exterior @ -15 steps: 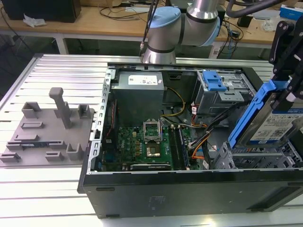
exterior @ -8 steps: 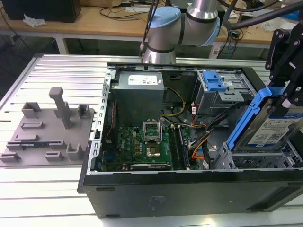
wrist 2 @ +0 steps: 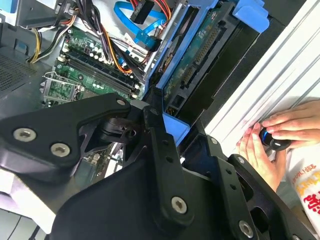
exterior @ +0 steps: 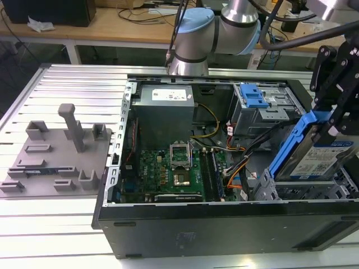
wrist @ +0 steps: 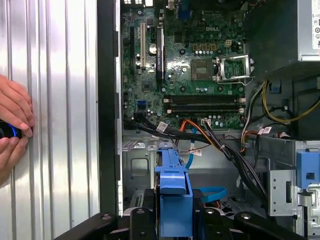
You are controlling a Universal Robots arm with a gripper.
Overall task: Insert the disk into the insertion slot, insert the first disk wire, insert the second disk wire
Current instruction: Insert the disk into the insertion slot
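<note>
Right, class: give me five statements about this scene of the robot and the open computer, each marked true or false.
1. The gripper grips the disk. True.
2. The disk sits fully inside the insertion slot. False: it is held tilted, not yet seated.
3. The disk's caddy is red. False: it is blue.
4. The computer case is open, its motherboard showing. True.
5. A person's hand is beside the case. True.

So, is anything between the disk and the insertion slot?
Possibly. The claw holds the disk tilted over the insertion slot; a loose blue cable lies close beside it, and a black wire bundle crosses nearby.
</note>
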